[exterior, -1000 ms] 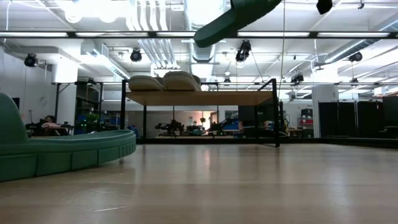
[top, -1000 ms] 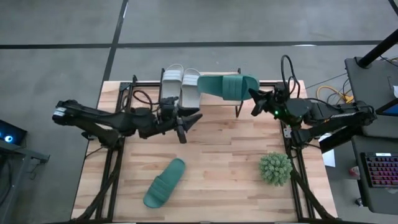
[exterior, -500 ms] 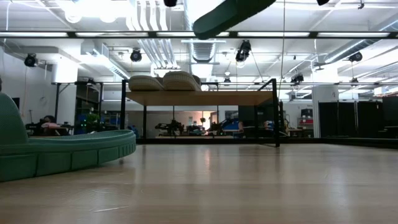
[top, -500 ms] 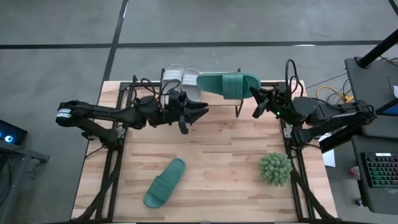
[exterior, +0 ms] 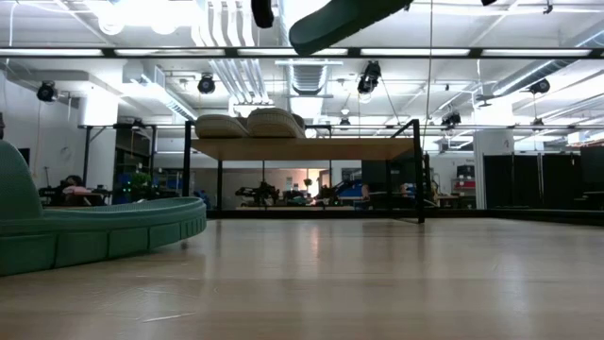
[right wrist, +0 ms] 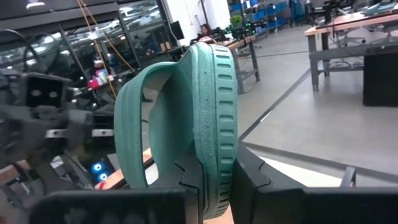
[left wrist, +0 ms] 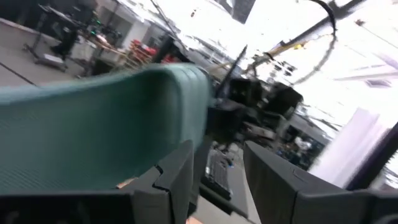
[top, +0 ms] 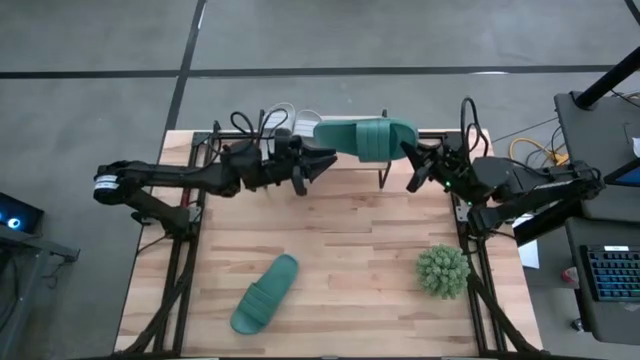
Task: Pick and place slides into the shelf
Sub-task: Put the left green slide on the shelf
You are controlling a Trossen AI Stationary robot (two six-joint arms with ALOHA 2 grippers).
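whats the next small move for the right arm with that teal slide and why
Probably carry it a little further over the shelf and lower it beside the white slides. The right end effector is shut on the teal slide, which hangs above the shelf's open side, while the left end effector hovers close to its other end.

Table (top: 350, 250): shelf (exterior: 302, 148), teal slide (top: 264, 294), plant ball (top: 443, 270).

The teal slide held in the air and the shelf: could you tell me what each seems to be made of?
The teal slide, pinched at its edge in the right claw, looks like matte moulded foam or soft rubber: thick sole, ribbed rim, no shine. The shelf appears to have a light wooden top with a plain finish, on thin black legs that look like painted metal.
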